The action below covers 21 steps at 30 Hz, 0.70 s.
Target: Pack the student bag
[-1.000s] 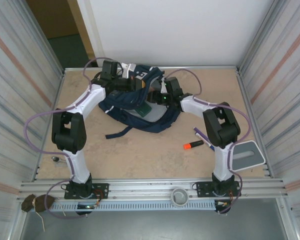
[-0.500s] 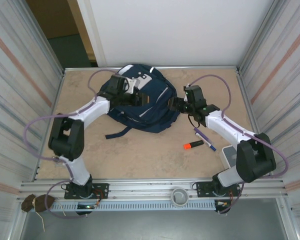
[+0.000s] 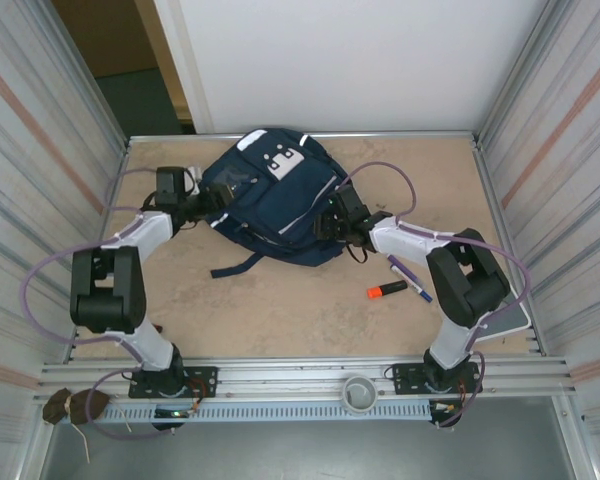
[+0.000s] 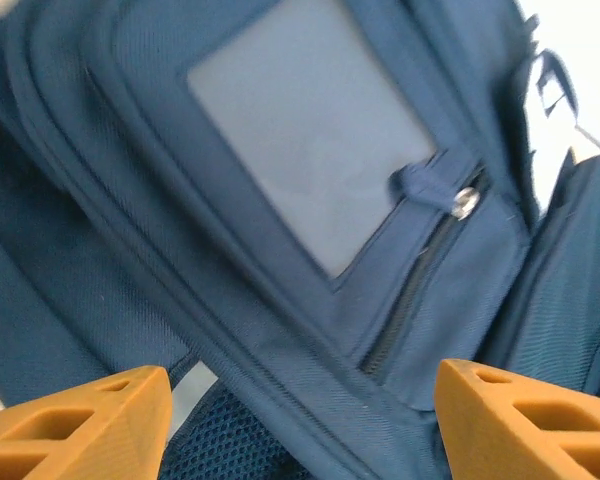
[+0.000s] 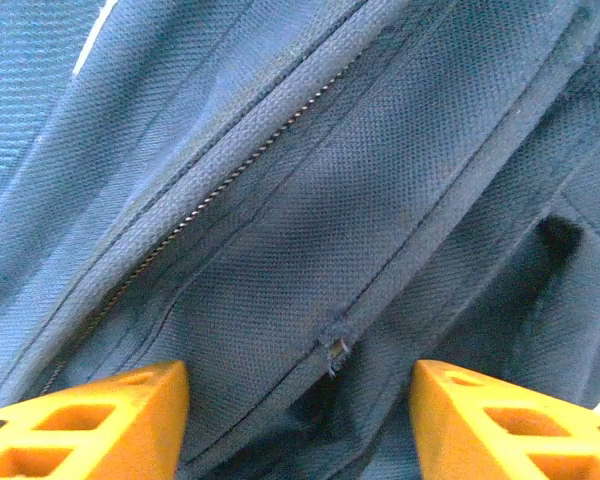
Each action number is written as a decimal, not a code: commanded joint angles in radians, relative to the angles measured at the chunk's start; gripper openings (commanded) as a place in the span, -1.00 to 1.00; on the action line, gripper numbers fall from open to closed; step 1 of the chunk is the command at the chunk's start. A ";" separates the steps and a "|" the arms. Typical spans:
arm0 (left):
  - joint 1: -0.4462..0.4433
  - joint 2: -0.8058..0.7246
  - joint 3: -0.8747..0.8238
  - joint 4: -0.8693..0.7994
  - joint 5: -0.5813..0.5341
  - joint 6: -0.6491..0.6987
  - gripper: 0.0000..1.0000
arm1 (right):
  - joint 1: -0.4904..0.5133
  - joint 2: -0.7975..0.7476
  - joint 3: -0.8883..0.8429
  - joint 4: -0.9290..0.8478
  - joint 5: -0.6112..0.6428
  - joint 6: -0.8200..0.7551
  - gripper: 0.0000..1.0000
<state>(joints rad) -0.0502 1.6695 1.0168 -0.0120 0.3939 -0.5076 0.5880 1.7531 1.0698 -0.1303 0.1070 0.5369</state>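
Observation:
The student bag (image 3: 275,195) lies flat at the back middle of the table, navy with a grey square patch (image 3: 287,163) facing up. My left gripper (image 3: 208,205) sits at the bag's left edge. In the left wrist view this gripper (image 4: 300,405) is open, its orange fingers (image 4: 80,425) wide apart over a fabric seam, with the grey patch (image 4: 310,150) and a zipper (image 4: 410,300) ahead. My right gripper (image 3: 322,224) is at the bag's lower right side. It (image 5: 300,410) is open too, with navy fabric and a zipper (image 5: 210,195) lying loose between the fingers (image 5: 525,425).
A dark strap (image 3: 242,264) trails from the bag toward the near side. An orange highlighter (image 3: 387,290) and a purple pen (image 3: 408,277) lie on the table right of the bag, below the right forearm. Metal walls close in both sides.
The bag went from bunched open to lying flat. My left gripper opened and drew back to the bag's left edge. My right gripper swung out, then returned to the bag's right side.

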 commanded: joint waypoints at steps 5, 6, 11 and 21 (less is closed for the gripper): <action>-0.008 0.109 0.056 0.059 0.092 -0.060 0.35 | -0.004 0.041 0.025 -0.108 0.232 -0.126 -0.04; -0.008 0.122 0.055 0.067 0.097 -0.061 0.32 | -0.008 0.044 0.031 -0.117 0.249 -0.151 -0.05; -0.015 0.177 0.066 0.080 0.118 -0.065 0.13 | -0.029 0.075 0.084 -0.150 0.334 -0.259 -0.09; -0.068 0.176 -0.017 0.151 0.134 -0.085 -0.65 | -0.042 0.015 0.201 -0.226 0.346 -0.358 -0.02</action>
<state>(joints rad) -0.1066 1.8477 1.0447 0.1116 0.5167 -0.5903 0.5404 1.8198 1.2335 -0.2836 0.4156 0.2291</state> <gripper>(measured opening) 0.195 0.485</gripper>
